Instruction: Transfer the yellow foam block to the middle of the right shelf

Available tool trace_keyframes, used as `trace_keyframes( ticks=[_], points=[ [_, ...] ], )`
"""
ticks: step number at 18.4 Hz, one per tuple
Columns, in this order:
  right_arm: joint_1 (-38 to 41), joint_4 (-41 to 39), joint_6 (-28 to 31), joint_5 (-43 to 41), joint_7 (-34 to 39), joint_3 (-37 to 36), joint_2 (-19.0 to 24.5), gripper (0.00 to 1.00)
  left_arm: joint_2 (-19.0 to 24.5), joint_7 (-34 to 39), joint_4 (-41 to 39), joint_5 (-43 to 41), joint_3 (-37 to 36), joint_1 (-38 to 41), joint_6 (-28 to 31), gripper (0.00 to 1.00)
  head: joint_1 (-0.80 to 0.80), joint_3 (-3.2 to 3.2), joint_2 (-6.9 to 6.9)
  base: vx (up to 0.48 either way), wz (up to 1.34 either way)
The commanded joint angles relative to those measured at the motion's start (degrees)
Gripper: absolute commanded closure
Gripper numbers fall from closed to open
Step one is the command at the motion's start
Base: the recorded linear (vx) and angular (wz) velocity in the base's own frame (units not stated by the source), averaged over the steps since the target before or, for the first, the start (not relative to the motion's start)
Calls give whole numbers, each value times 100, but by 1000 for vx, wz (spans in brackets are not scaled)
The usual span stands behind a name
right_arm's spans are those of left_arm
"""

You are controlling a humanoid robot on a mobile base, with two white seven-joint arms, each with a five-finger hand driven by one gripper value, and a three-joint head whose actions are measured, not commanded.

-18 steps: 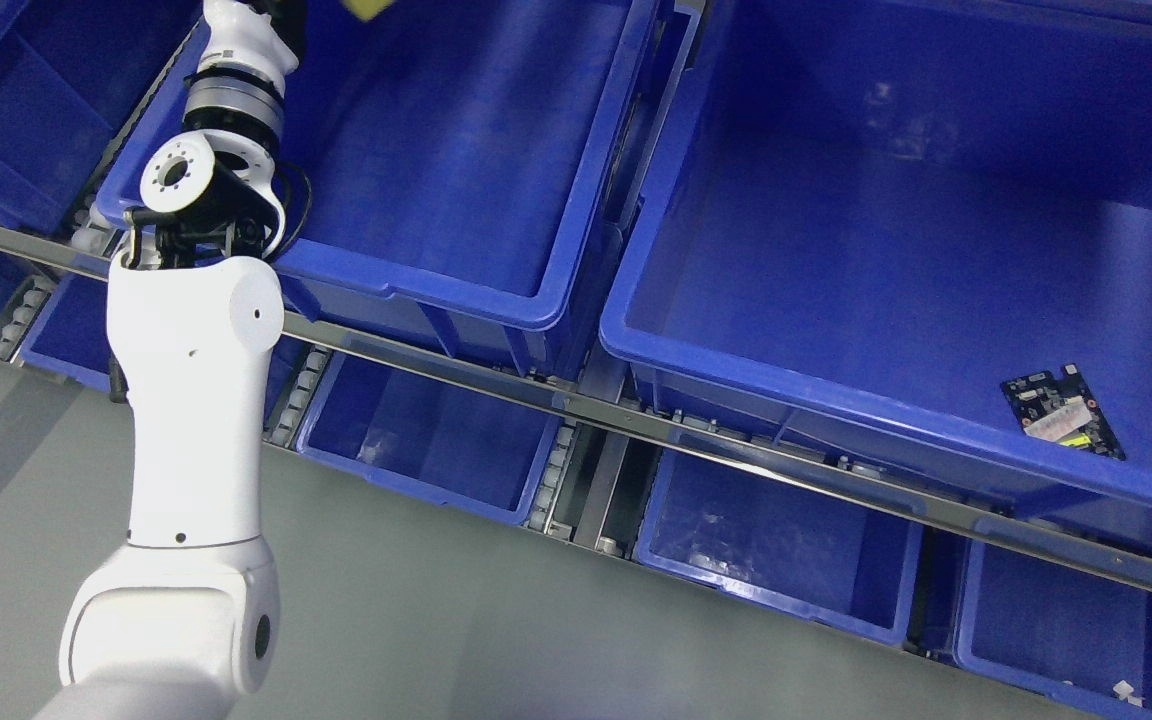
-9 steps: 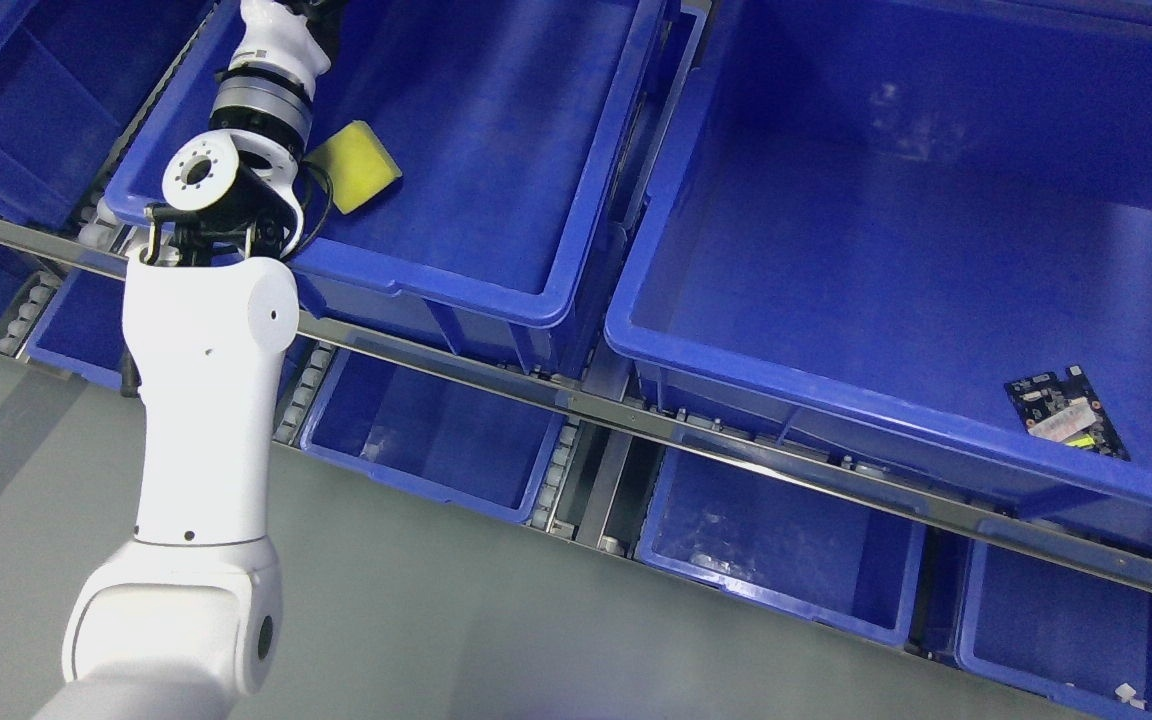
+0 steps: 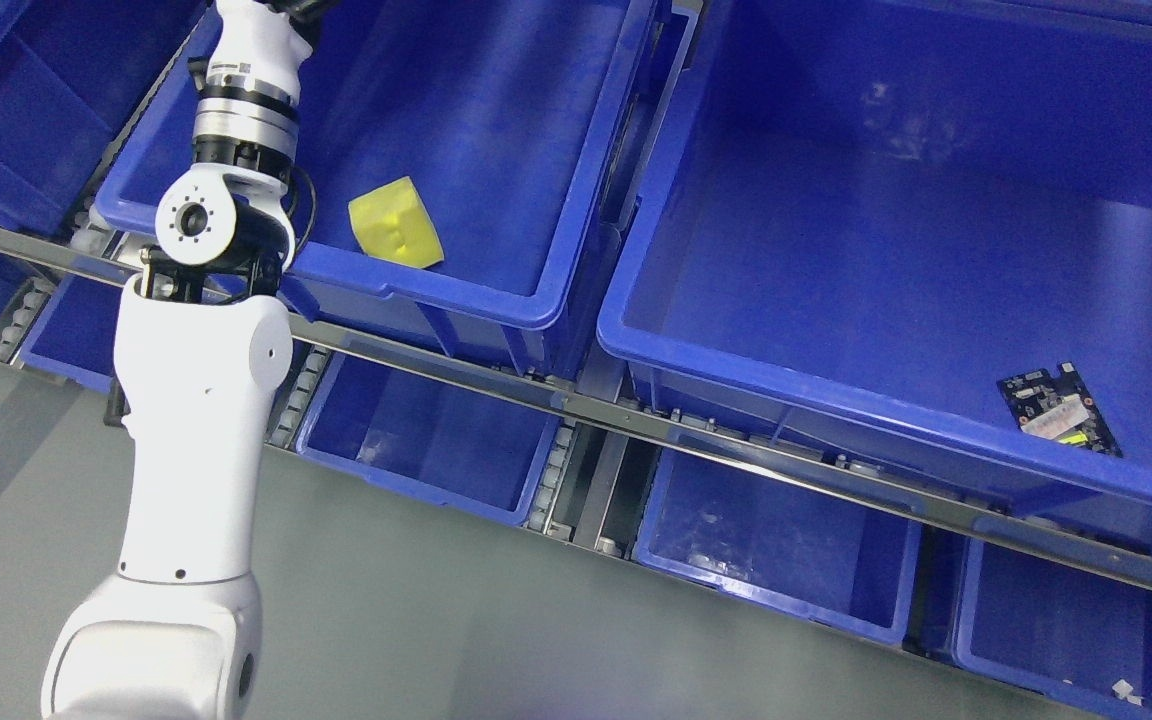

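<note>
blue bins point(image 3: 536, 300), metal shelf rail point(image 3: 576, 405), grey floor point(image 3: 416, 610)

This looks like a warehouse or a factory storage area. Large blue plastic bins point(image 3: 576, 300) stand in rows on a metal rack point(image 3: 576, 405), on two levels, one above the other. Small white rollers point(image 3: 548, 490) run along the rails between the bins, as in a flow rack for parts. The floor point(image 3: 416, 620) is plain smooth grey, like an industrial floor. One bin holds a circuit board point(image 3: 1061, 410), which suggests storage of electronic parts.
</note>
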Motion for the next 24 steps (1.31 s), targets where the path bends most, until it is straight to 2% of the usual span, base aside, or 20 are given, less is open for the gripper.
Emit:
trace_keyframes(
  ticks=[1,5,8,12,18,24],
  points=[
    [9,-100,-1,18,3,0,-100,0,924,6,-922,-85,-165,791,-648,8,0,0,0,0,0],
    [9,-100,-1,18,3,0,-100,0,1056,15,-1520,-94,546,1591,-728,8,0,0,0,-3,7],
    [9,-100,-1,18,3,0,-100,0,987,33,-1583,-85,837,1996,-824,7,0,0,0,-4,7],
    [9,-100,-1,18,3,0,-100,0,758,24,-1732,-85,846,2181,-1062,7,0,0,0,0,-5],
    [9,-100,-1,18,3,0,-100,0,811,24,-1776,-85,837,2216,-1325,7,0,0,0,2,1],
    [9,-100,-1,18,3,0,-100,0,626,129,-1776,-85,1066,2419,-1466,6,0,0,0,0,0]
  ],
)
